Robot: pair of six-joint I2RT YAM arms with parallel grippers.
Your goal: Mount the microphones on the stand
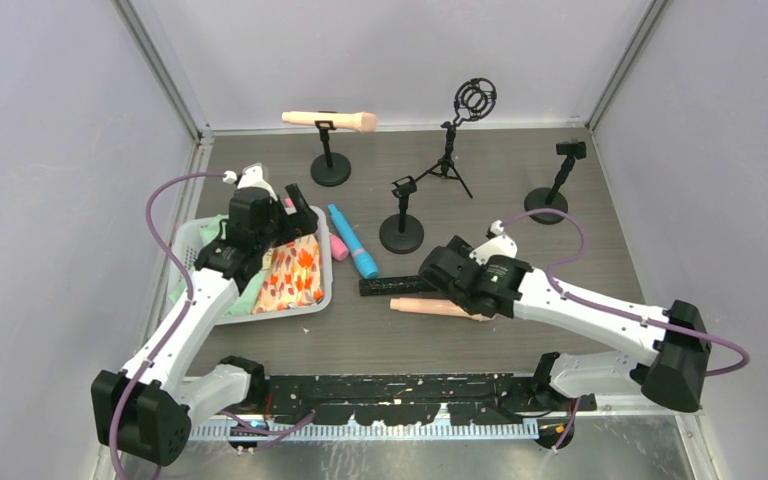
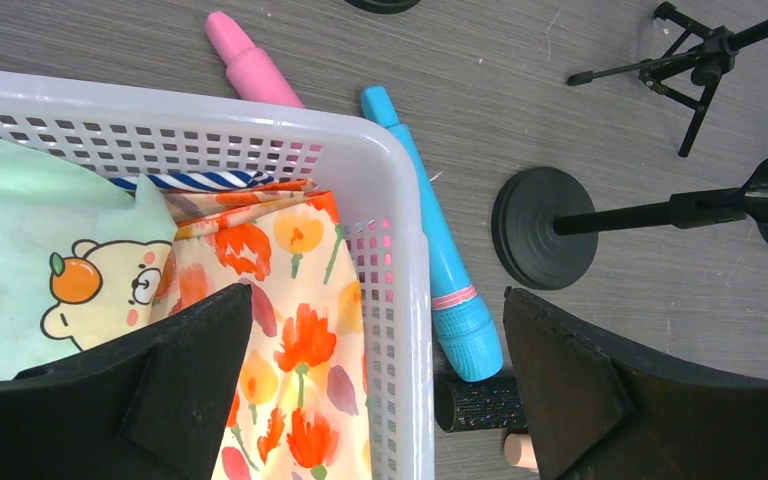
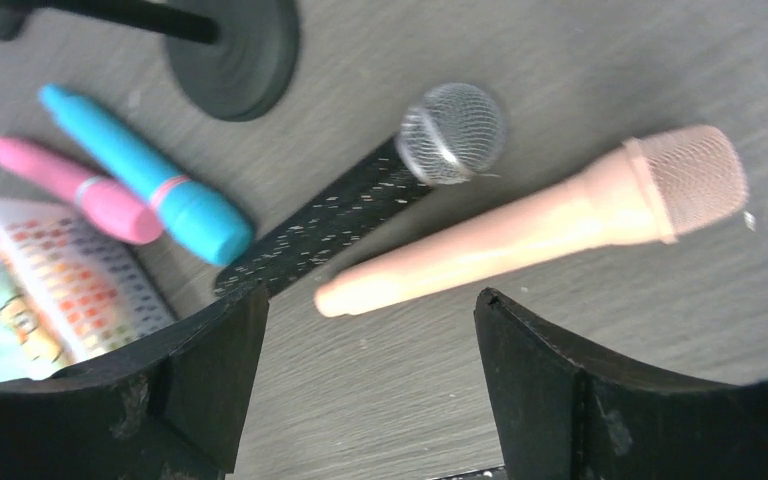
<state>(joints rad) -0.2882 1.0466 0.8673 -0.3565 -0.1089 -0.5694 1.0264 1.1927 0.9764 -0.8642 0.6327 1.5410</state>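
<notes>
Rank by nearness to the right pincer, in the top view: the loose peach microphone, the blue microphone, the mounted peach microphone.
From the right pincer:
1. loose peach microphone: on the table, right beneath it.
2. blue microphone: farther left, beside the basket.
3. mounted peach microphone: on the far-left stand, by the back wall.

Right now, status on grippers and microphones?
Left fingers open over basket rim, empty. Right fingers open above loose peach microphone, no grip. Black microphone close alongside it. Other peach microphone on rear stand.

A white perforated basket point(image 2: 407, 250) sits on the grey wood-grain counter point(image 2: 520, 100), holding a flower-print cloth point(image 2: 300, 340), a mint bear-print cloth point(image 2: 50, 230) and a blue-striped cloth point(image 2: 205, 181).
</notes>
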